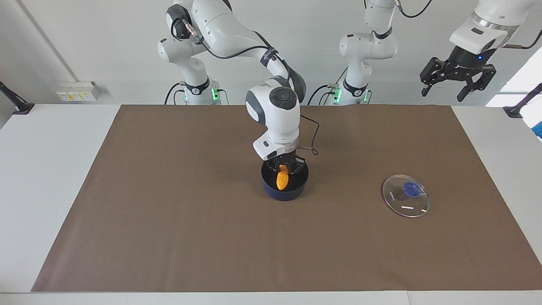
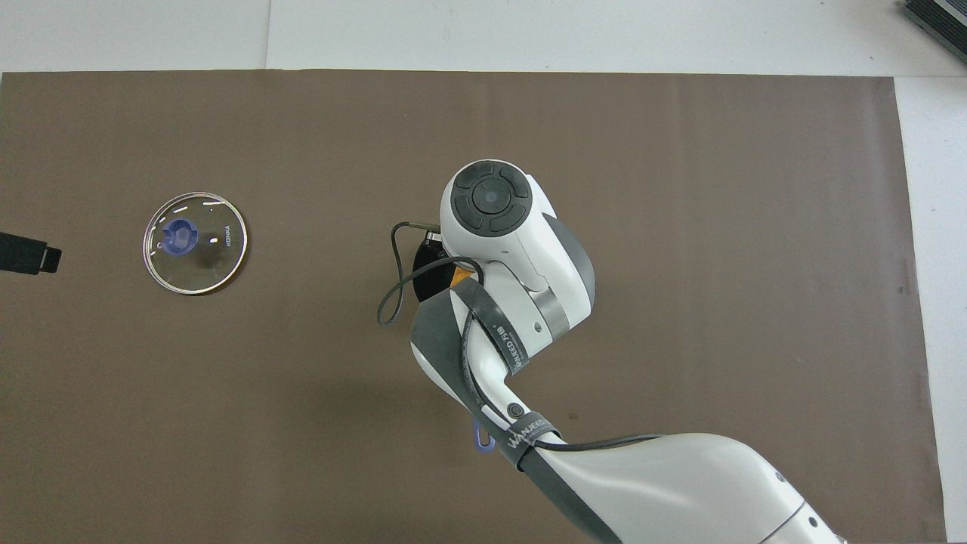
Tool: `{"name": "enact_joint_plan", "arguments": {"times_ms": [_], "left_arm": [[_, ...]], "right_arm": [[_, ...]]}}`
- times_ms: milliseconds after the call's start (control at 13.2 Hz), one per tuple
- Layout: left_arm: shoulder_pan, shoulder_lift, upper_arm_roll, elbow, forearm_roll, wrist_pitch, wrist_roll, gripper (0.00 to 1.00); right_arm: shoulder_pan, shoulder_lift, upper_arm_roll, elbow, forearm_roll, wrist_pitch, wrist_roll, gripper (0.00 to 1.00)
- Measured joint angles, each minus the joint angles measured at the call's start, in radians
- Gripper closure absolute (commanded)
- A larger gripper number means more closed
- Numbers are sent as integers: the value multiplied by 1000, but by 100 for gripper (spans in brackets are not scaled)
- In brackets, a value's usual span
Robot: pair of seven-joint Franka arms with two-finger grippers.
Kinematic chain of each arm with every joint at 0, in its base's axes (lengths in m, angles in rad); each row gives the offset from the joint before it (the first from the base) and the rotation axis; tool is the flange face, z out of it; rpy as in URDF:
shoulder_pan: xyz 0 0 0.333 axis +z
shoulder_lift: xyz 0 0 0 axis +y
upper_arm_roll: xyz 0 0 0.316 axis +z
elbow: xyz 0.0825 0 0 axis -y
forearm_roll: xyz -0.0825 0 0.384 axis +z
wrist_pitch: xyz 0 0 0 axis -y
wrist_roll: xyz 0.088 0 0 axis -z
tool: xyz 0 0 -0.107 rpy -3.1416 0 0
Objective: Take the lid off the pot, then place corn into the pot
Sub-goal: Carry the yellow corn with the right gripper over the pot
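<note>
The navy pot [image 1: 284, 191] stands mid-table on the brown mat; in the overhead view only a dark sliver of it [image 2: 429, 278] and the end of its handle [image 2: 483, 440] show under the arm. My right gripper [image 1: 285, 167] is lowered into the pot's mouth and is shut on the top of the yellow-orange corn [image 1: 282, 178], which hangs upright inside the pot. The glass lid [image 1: 405, 195] with its blue knob lies flat on the mat toward the left arm's end, apart from the pot; it also shows in the overhead view [image 2: 195, 242]. My left gripper [image 1: 443, 92] waits open, raised above that end.
The brown mat [image 1: 169, 237] covers most of the white table. A loose black cable [image 1: 312, 140] loops from the right wrist beside the pot. The left gripper's tip [image 2: 30, 253] shows at the overhead view's edge beside the lid.
</note>
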Motion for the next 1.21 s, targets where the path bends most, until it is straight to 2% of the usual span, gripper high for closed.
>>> {"name": "enact_joint_plan", "arguments": {"times_ms": [1214], "left_arm": [[-6, -18, -8, 1, 0, -6, -48, 0]], "right_arm": [[9, 4, 17, -72, 3, 53, -59, 100]]}}
